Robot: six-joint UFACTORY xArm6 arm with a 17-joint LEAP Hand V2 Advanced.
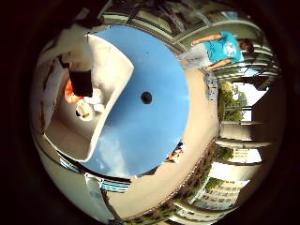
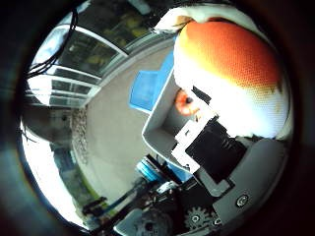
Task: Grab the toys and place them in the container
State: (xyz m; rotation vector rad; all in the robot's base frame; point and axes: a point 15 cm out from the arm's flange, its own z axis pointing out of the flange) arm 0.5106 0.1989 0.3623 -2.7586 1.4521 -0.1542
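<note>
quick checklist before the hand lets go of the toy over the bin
1. Toy in grasp: the orange and white plush toy fills the thumb side view, close against the palm of the hand: ok.
2. Hand over the bin: the white rectangular plastic container lies right beneath the palm: ok.
3. Room in the bin: one small orange and white toy is already inside, with bare floor beside it: ok.
4. Bin seated: it rests on the round blue table: ok.
5. Toy clear of the bin's rim: cannot tell.
6. Finger closure round the toy: cannot tell.
</note>
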